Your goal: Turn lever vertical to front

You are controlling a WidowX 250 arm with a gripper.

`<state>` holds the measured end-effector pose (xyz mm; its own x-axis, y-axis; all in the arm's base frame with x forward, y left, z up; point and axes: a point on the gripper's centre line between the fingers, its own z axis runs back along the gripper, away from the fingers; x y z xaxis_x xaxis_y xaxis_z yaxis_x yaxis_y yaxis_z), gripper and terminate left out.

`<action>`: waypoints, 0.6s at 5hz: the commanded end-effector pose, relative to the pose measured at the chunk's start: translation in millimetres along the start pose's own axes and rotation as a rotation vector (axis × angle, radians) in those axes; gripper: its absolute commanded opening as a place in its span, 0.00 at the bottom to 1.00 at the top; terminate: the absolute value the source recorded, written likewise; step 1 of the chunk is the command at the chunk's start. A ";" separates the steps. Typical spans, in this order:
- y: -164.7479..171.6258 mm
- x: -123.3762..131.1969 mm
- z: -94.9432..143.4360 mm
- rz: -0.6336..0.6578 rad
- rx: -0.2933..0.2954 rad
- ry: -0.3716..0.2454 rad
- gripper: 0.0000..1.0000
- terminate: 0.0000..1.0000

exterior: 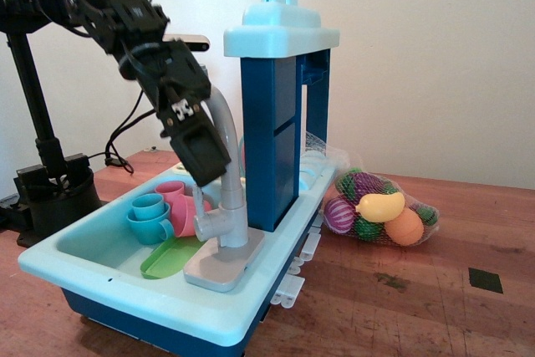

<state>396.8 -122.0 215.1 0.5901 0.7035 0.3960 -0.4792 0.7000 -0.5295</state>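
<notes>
The lever (208, 222) is a short grey-beige stub branching from the lower column of the toy faucet, its handle pointing upright. The tall curved spout (224, 127) rises above it from the flat base plate (222, 267). My black gripper (211, 178) hangs fingers-down just left of the spout column, a little above the lever and apart from it. Its fingers look like one dark block, so I cannot tell whether they are open or shut. It holds nothing that I can see.
The faucet stands on the right-hand rim of a light-blue toy sink (100, 277) holding teal cups (149, 216), a pink cup (175, 200) and a green plate (165, 260). A blue tower (276, 131) stands right behind the faucet. A net bag of toy fruit (380, 211) lies to the right.
</notes>
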 end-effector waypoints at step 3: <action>28.4 -7.2 -19.2 0.054 -0.037 0.038 1.00 0.00</action>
<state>381.0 -111.9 176.8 0.5578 0.7497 0.3562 -0.4768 0.6407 -0.6018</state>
